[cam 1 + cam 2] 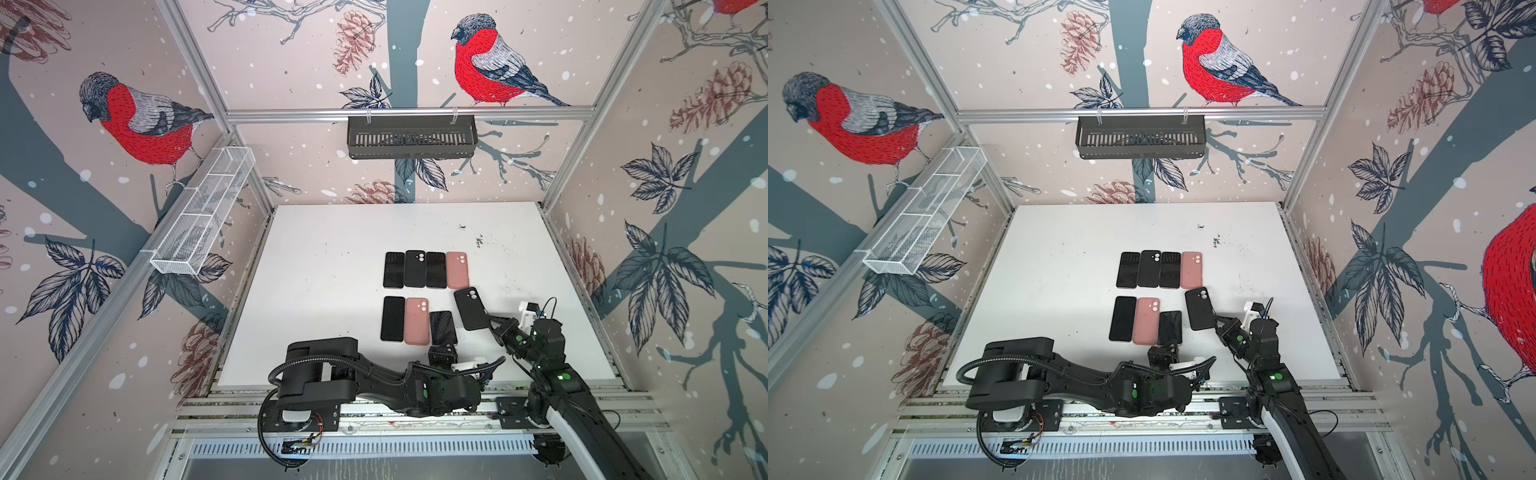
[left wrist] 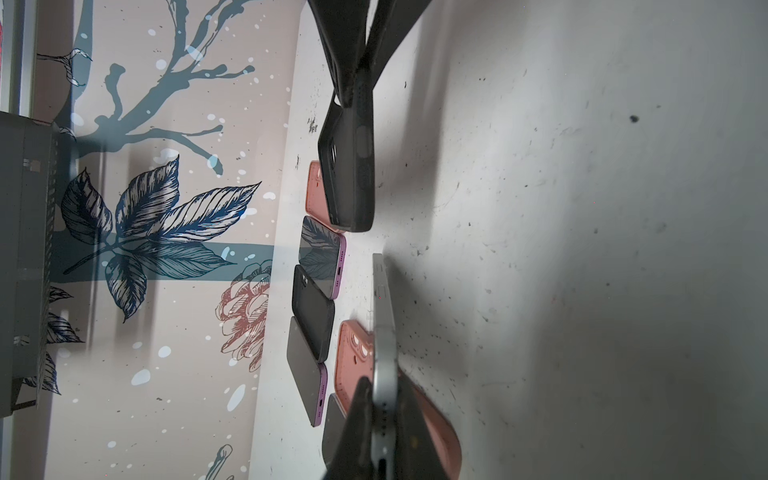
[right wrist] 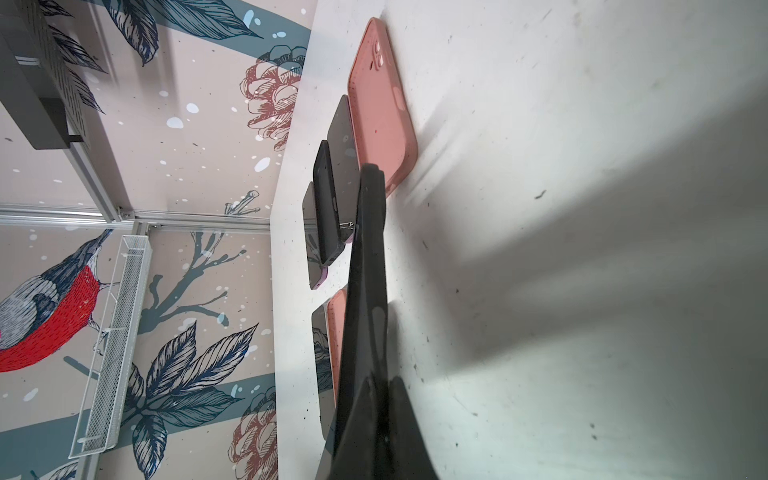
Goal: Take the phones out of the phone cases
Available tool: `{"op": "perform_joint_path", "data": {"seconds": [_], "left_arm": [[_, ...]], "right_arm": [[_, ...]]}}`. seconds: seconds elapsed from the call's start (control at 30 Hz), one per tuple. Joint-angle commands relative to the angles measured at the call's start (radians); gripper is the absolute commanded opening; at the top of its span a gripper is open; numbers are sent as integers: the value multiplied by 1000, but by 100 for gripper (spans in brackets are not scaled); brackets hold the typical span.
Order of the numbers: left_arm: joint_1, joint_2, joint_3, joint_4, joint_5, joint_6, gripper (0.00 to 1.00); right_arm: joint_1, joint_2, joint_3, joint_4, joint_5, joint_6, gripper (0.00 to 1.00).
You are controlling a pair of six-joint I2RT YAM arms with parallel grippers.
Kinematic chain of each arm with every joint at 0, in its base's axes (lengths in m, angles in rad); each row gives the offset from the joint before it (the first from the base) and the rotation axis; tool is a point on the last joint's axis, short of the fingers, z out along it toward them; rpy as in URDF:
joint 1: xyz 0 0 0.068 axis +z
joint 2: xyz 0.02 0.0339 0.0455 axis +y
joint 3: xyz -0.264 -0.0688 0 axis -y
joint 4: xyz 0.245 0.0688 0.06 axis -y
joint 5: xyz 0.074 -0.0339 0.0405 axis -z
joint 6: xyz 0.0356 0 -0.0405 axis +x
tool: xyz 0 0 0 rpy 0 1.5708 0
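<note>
My left gripper [image 1: 443, 346] [image 2: 384, 388] is shut on the near end of a phone [image 1: 443, 327] [image 2: 382, 316] with a dark screen and a silver edge. The phone is bare, just right of a pink case [image 1: 417, 321]. A black phone case [image 1: 471, 309] [image 1: 1199, 308] [image 3: 368, 270] with a camera cut-out hangs apart from it, to its right. My right gripper [image 1: 489, 320] [image 3: 380, 384] is shut on the case's near edge. In the left wrist view the black case [image 2: 353, 178] shows beyond the phone, and the two do not touch.
Behind them lies a row of two dark phones [image 1: 394, 270], a black case [image 1: 414, 269] and a pink case [image 1: 457, 270]. Another phone [image 1: 392, 319] lies at the front left. A black basket [image 1: 411, 137] hangs on the back wall, a white wire basket [image 1: 203, 212] on the left wall.
</note>
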Motion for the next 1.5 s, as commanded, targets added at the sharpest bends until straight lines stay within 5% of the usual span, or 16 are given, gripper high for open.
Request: {"op": "perform_joint_path", "data": {"seconds": [0.0, 0.33, 0.6, 0.73, 1.47], "left_arm": [[5, 3, -7, 61, -1, 6, 3], [2, 29, 10, 70, -1, 12, 41], [2, 40, 9, 92, -12, 6, 60], [2, 39, -4, 133, -44, 6, 83], [41, 61, 13, -11, -42, -142, 97]], "right_arm": [[1, -5, -35, -112, -15, 5, 0], [2, 15, -51, -124, -5, -19, 2], [13, 34, -75, -111, 10, -26, 6], [32, 62, -75, -90, 25, -29, 7], [86, 96, -75, -125, 108, -55, 15]]}}
